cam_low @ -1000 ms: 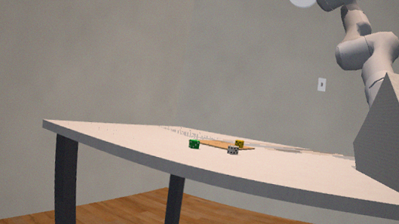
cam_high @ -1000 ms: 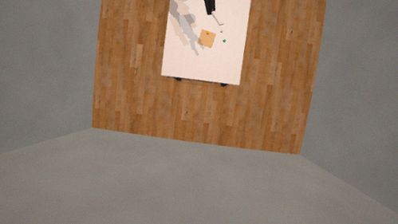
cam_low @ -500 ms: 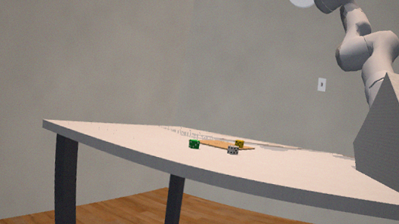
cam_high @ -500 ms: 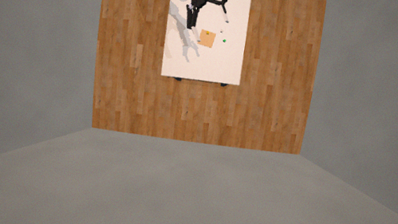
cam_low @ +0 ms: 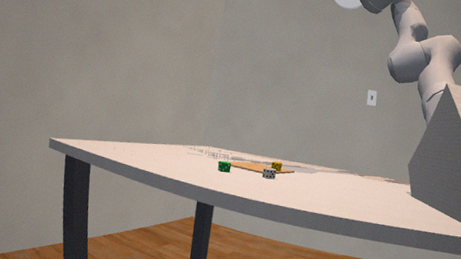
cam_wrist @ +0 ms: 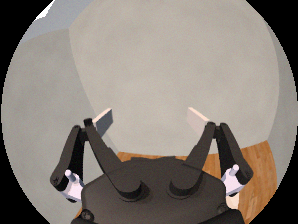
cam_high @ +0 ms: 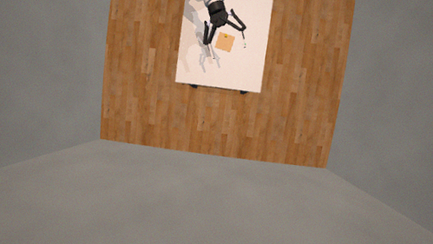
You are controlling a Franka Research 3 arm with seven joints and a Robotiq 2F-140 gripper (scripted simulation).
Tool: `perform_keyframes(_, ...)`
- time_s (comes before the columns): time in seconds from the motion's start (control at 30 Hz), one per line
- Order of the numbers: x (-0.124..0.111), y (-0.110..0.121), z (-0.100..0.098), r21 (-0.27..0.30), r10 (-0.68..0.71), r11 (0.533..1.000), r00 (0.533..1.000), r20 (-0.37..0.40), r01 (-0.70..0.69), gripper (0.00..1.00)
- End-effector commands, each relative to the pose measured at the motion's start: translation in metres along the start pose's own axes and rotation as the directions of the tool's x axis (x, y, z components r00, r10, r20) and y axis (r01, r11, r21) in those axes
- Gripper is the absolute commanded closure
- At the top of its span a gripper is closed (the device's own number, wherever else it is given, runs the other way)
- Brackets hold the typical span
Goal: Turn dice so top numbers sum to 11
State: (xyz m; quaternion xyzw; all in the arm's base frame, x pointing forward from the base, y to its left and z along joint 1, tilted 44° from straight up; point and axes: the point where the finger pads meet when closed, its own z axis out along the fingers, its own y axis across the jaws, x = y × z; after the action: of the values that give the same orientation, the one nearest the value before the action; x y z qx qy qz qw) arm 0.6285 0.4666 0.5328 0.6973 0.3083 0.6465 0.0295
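Arm (cam_low: 422, 60) reared high above table (cam_low: 163, 169) — jaws spread wide, empty.

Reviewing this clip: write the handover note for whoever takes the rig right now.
Gripper: open, empty, high above the table, beside the mat in the top view.
Mat: flat on the table.
Yellow die: on the mat.
Grey die: at the mat's near edge; cannot tell whether it is on the mat.
Green die: off the mat, on the table.
Done: nothing visibly; no die gripped.
Left: get all dice fully on the mat, turn them so tops total 11 (top faces unreadable here), release.
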Motion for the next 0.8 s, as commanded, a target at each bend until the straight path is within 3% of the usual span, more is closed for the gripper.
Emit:
perform_keyframes(0.0, -0.021, -0.001, 0.009, 0.002, -0.137, 0.99, 0.985, 0.105, 0.138, 0.0)
perform_keyframes(0.33, -0.074, -0.001, 0.024, 0.032, -0.283, 0.958, 0.935, 0.212, 0.283, 0.0)
perform_keyframes(0.4, -0.074, -0.001, 0.024, 0.032, -0.283, 0.958, 0.935, 0.212, 0.283, 0.0)
perform_keyframes(0.77, -0.121, -0.005, 0.033, 0.087, -0.403, 0.914, 0.867, 0.293, 0.396, 0.0)
